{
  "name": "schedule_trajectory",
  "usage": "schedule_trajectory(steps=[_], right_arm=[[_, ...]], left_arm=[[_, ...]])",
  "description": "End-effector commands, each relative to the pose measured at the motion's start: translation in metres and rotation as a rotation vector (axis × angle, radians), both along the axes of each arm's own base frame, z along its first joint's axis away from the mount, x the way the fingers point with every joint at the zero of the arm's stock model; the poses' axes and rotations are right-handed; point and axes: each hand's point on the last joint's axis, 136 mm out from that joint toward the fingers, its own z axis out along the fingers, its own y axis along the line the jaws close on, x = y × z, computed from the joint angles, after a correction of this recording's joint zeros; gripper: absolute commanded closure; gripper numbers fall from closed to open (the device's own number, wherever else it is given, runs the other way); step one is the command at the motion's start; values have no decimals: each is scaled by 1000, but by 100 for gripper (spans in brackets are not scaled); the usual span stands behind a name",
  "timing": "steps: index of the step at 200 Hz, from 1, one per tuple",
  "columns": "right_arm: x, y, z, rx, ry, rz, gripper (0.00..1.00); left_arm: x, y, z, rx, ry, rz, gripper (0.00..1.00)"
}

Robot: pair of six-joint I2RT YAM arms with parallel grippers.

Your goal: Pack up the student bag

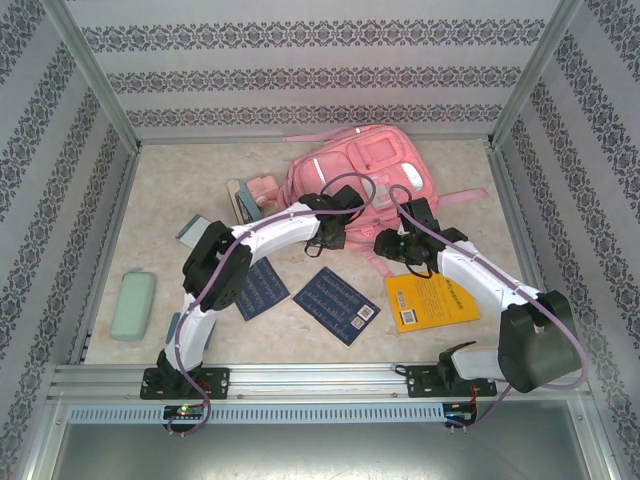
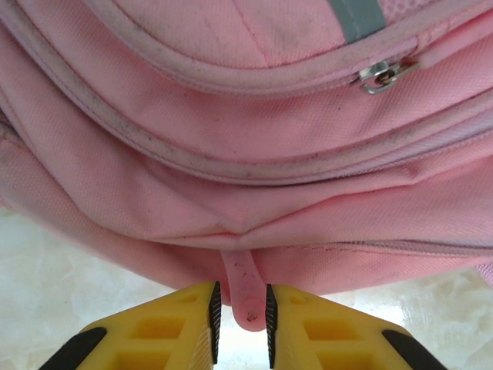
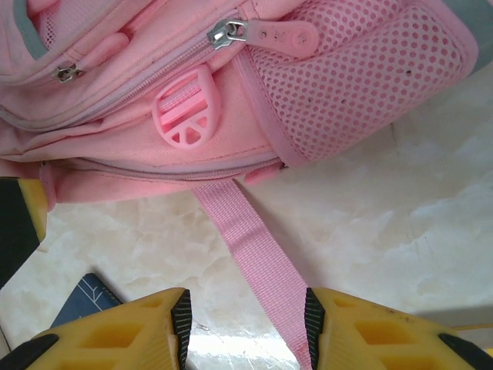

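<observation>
The student bag [image 1: 360, 165], a large pink backpack, lies flat at the back of the table. My left gripper [image 1: 330, 232] is at the bag's near edge. In the left wrist view, the left gripper [image 2: 241, 324] is partly open around a small pink pull tab [image 2: 245, 289] hanging from the bag [image 2: 231, 154]. My right gripper [image 1: 390, 245] sits just right of it, also at the bag's near edge. In the right wrist view, the right gripper [image 3: 246, 331] stands open over the table, and a pink webbing strap [image 3: 254, 254] from the bag [image 3: 154, 116] runs between its fingers, close to the right one.
A yellow book [image 1: 432, 302] lies front right, and two dark blue booklets [image 1: 342, 305] [image 1: 262, 290] lie in front of the arms. A mint green case [image 1: 133, 305] rests at the left edge. A small pink box [image 1: 262, 187] sits left of the bag. Patterned walls enclose three sides.
</observation>
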Motion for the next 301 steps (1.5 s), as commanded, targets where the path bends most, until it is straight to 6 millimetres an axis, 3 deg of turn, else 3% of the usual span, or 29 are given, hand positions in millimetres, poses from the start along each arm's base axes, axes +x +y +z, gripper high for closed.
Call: schedule_trajectory(steps=[1, 80, 107, 195, 272, 301], right_arm=[[1, -3, 0, 3, -15, -13, 55], [1, -2, -5, 11, -4, -15, 55], [1, -1, -7, 20, 4, -16, 55], [0, 3, -10, 36, 8, -10, 55], [-1, 6, -12, 42, 13, -5, 55], [0, 6, -12, 41, 14, -6, 55]], left_arm=[[-10, 5, -10, 79, 47, -17, 74], [-15, 9, -32, 130, 104, -32, 66], [-13, 8, -28, 146, 88, -37, 64], [-10, 27, -30, 372, 66, -96, 67], [-7, 31, -26, 502, 25, -159, 68], [-8, 31, -30, 504, 32, -161, 75]])
